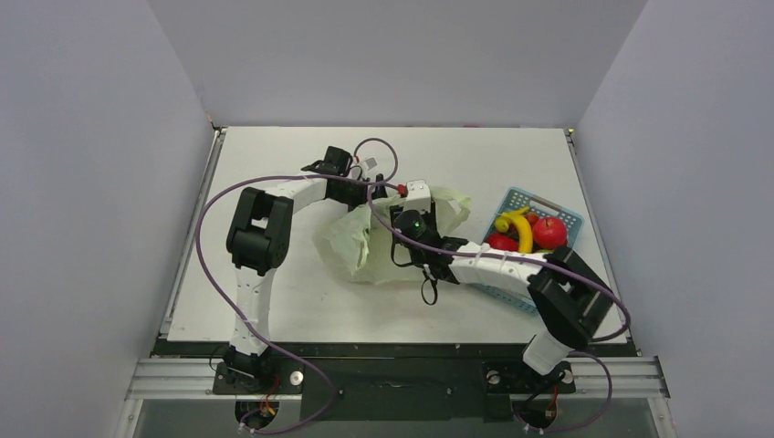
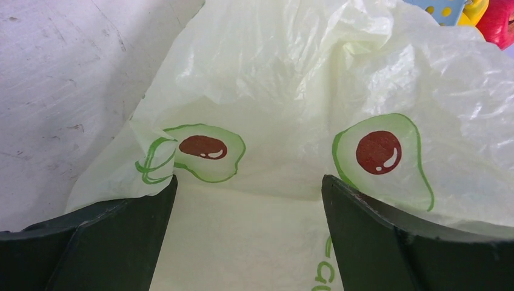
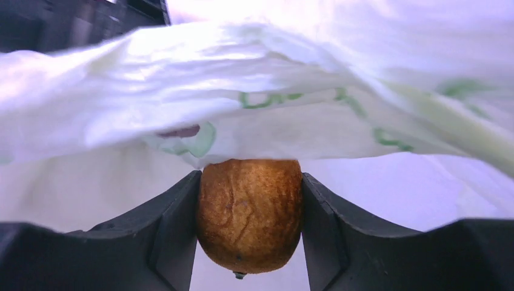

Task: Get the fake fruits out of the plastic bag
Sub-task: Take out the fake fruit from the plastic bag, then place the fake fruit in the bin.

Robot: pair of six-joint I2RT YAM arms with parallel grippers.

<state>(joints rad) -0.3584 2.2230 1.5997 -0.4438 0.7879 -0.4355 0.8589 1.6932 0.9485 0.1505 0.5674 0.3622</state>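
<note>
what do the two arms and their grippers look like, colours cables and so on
Both the left arm and right arm have white links with chunky black joints. A purple cable loops along each. The right one carries a small red part. The fingers are dark, wedge-shaped blades.

Hidden parts.
The plastic bag (image 3: 254, 91) covers the top of the brown fruit (image 3: 249, 215); the right arm (image 1: 497, 265) hides the near side of the basket (image 1: 549, 203).

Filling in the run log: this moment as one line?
left gripper: open, facing plastic bag | right gripper: shut on brown fruit under its film
</note>
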